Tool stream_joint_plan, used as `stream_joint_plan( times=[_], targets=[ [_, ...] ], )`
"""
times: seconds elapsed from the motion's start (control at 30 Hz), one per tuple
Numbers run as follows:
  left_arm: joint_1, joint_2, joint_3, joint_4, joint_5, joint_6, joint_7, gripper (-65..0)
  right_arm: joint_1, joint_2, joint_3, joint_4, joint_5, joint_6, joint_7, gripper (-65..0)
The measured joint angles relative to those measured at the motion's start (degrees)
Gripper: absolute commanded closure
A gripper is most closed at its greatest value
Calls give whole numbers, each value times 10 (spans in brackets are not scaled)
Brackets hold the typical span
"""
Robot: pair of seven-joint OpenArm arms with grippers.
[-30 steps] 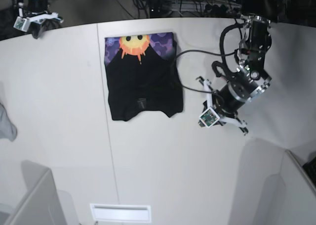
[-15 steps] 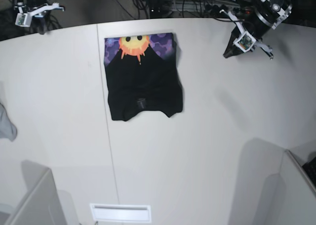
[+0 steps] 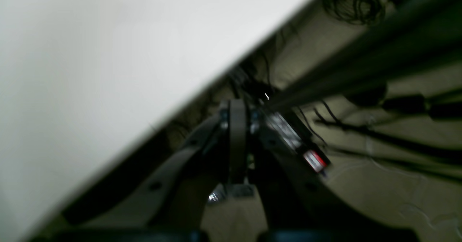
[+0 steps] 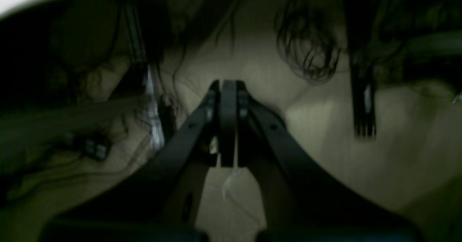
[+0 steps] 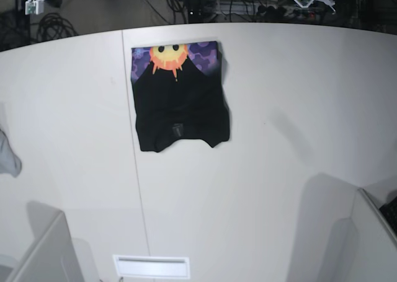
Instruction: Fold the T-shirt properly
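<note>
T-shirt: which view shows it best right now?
Base view. The whole T-shirt is in frame, folded, with the sun face print at its far edge. The left wrist view shows only table and floor clutter; the right wrist view mostly floor and cables. No T-shirt in either.

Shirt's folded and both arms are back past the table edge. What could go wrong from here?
The T-shirt's lower edge dips unevenly, so it might be judged poorly folded. The left hand hangs high above floor cables; only lowering it far down could snag one.
</note>
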Motion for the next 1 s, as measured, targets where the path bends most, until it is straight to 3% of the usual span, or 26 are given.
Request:
stream_joint_plan(
  times=[0.13, 0.37, 0.63, 0.83, 1.0],
  targets=[
    [-2, 5, 40, -55, -2, 27, -1, 0, -5, 33, -32, -12, -91, -2, -32, 0],
    [-52, 3, 138, -201, -3, 125, -6, 0, 4, 31, -144, -119, -219, 3, -26, 0],
    [-177, 9, 195, -426, -6, 125, -6, 0, 91, 32, -238, -339, -317, -2, -20, 0],
    [-283, 7, 236, -595, -3, 128, -4, 0, 185, 63, -301, -544, -326, -6, -16, 0],
    [-330, 15, 259, -661, -13, 125, -13, 0, 302, 87, -351, -771, -290, -6, 88, 0]
  ],
)
